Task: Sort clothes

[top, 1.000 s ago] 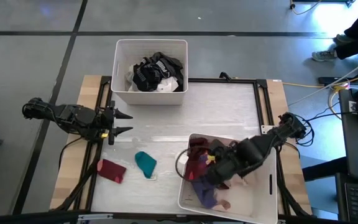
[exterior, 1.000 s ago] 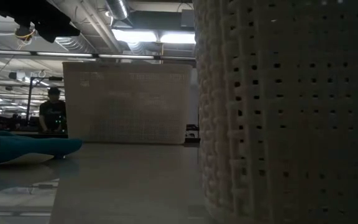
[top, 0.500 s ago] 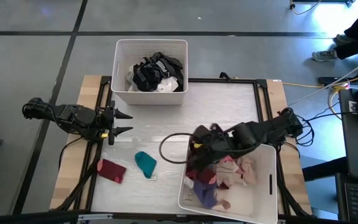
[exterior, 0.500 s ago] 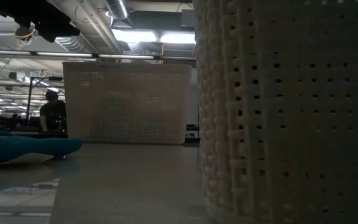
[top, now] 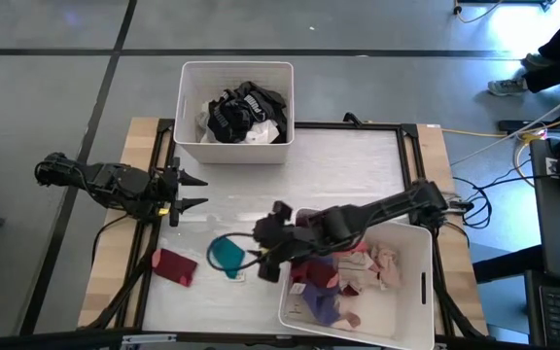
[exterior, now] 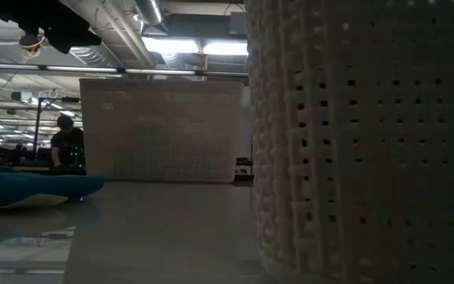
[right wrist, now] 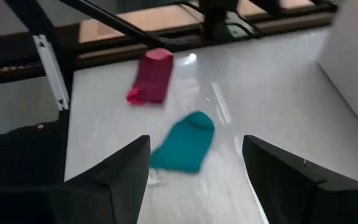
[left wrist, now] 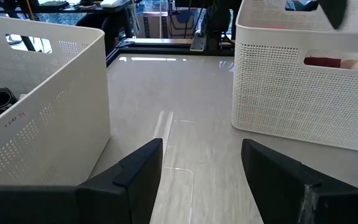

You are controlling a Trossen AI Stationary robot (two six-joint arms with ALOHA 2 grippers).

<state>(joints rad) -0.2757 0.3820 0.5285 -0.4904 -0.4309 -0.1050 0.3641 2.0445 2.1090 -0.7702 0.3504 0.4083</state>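
Note:
A teal garment (top: pixel 226 255) and a maroon one (top: pixel 174 266) lie flat on the table at the near left; both also show in the right wrist view as teal (right wrist: pixel 185 142) and maroon (right wrist: pixel 152 76). My right gripper (top: pixel 261 243) hovers open just right of the teal garment, outside the near bin (top: pixel 411 292), with nothing between its fingers (right wrist: pixel 196 142). My left gripper (top: pixel 202 192) waits open at the left edge, nothing between its fingers (left wrist: pixel 202 149). The near bin holds maroon, purple, pink and beige clothes (top: pixel 343 277).
A far white bin (top: pixel 236 146) holds black and white clothes (top: pixel 241 115). In the low view the near bin's wall (exterior: pixel 361 134) fills the right, with the far bin (exterior: pixel 160 130) and the teal garment (exterior: pixel 34 188) beyond. Bare tabletop (top: pixel 338 175) lies between the bins.
My right gripper has come out of the near bin and swung toward the table's left, over the bin's left wall, to a spot beside the teal garment. Its wrist has rolled on the way. It carries nothing.

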